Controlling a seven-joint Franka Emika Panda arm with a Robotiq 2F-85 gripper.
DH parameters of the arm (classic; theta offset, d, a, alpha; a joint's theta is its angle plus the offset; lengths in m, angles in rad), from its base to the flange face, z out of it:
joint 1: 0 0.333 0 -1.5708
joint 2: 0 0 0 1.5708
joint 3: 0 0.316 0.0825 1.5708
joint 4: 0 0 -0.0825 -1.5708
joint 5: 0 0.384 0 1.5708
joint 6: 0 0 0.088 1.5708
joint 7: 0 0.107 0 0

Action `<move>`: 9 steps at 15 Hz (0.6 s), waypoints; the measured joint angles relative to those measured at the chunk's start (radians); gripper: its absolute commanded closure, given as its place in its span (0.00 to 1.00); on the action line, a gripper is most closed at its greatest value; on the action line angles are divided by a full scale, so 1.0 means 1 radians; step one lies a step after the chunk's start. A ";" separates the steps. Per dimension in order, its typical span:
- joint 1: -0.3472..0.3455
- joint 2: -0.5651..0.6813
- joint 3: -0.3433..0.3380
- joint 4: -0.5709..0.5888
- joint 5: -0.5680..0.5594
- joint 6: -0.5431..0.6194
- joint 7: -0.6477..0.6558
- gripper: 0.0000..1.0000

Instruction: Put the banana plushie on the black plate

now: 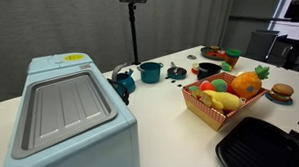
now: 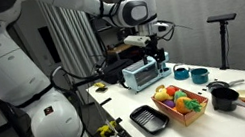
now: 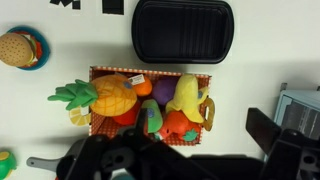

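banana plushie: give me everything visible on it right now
The banana plushie looks soft, yellow and curved. In the wrist view it lies at the right end of the red-checked basket, packed against other plush fruit. Nothing grips it. The black plate sits beside the basket, apart from the plushie.

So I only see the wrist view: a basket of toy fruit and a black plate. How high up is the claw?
Observer: The gripper hangs well above the table, higher than the top of the light-blue appliance.
Operator: Is anything else on the table?
Observer: Yes, a teal pot and a small dark pan stand apart from the basket.
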 measured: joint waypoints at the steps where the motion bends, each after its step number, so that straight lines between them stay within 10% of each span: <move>1: -0.001 0.043 -0.006 0.028 0.007 0.000 -0.011 0.00; 9: -0.006 0.365 -0.004 0.236 0.077 0.000 -0.052 0.00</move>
